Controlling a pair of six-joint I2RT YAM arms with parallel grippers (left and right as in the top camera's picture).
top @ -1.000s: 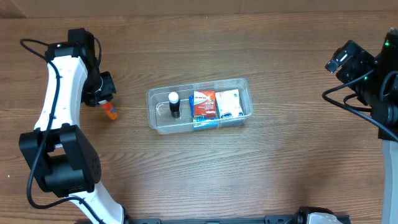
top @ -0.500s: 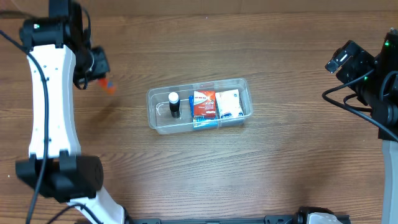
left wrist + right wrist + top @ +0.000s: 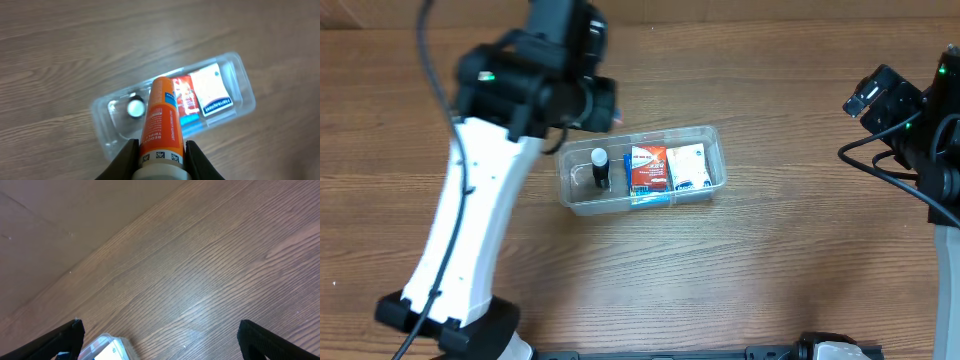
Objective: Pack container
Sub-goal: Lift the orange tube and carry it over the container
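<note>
The clear plastic container [image 3: 712, 135] sits mid-table, holding a small black bottle with a white cap [image 3: 599, 166], an orange-red box [image 3: 647, 167] and a white packet [image 3: 688, 165]. It also shows in the left wrist view [image 3: 240, 80]. My left gripper [image 3: 159, 150] is shut on an orange tube [image 3: 159, 120] and holds it in the air above the container's left part. In the overhead view the left arm [image 3: 545, 75] hides the tube. My right gripper [image 3: 160, 335] is open and empty at the far right, with the container [image 3: 107, 342] well off to its left.
The wooden table [image 3: 770, 270] spreads around the container. The right arm [image 3: 920, 130] stays at the right edge.
My left arm has swung from the far left of the table to over the container, carrying the orange tube lifted off the table. The right arm has not moved.
</note>
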